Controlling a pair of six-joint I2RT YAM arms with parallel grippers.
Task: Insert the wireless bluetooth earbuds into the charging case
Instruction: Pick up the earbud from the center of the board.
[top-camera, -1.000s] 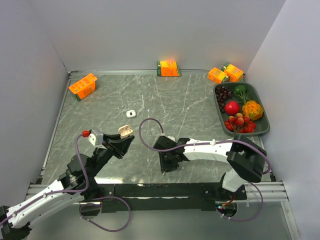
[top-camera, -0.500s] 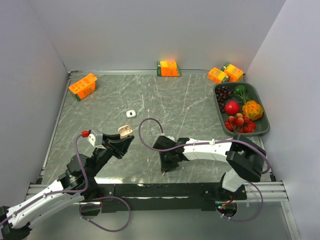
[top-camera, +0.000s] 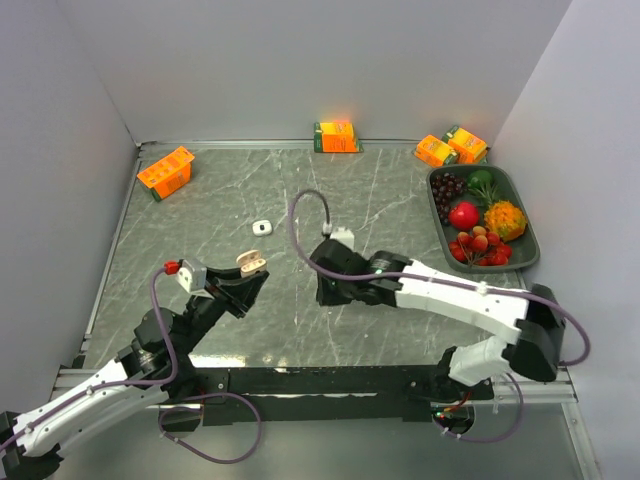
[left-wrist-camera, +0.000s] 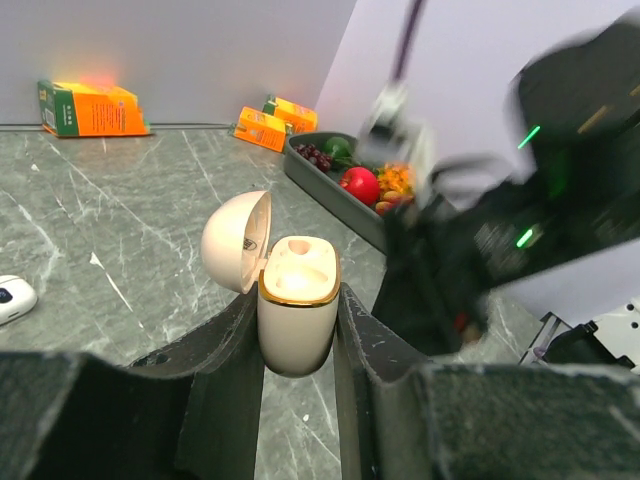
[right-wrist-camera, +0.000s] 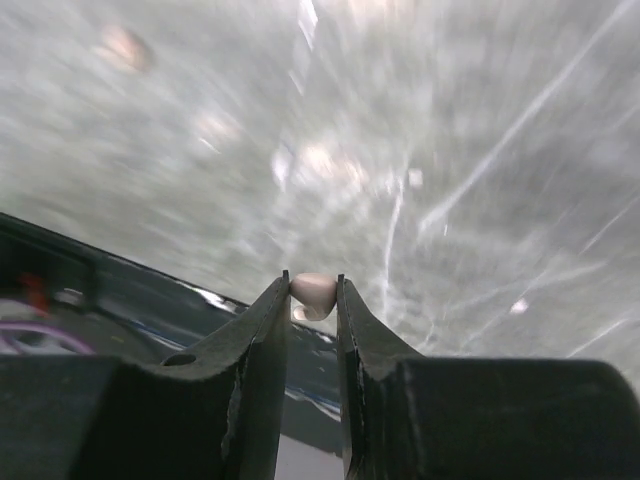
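Left tool (left-wrist-camera: 298, 318) clamped on open case (left-wrist-camera: 296, 300), near-left part of bench (top-camera: 200, 200). Right tool (right-wrist-camera: 313, 292) nipping earbud (right-wrist-camera: 314, 289), mid-bench, near case. Boxes (top-camera: 336, 136) at far edge and tray (top-camera: 522, 248) at right edge, well apart.

light: even, bright | overhead: sharp | wrist views: motion-blurred

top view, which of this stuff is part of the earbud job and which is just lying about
Job: open charging case in the left gripper; earbud pinched in the right gripper.

Lying about: orange cartons along the back; tray of fruit; small white item on the table, too small to identify.
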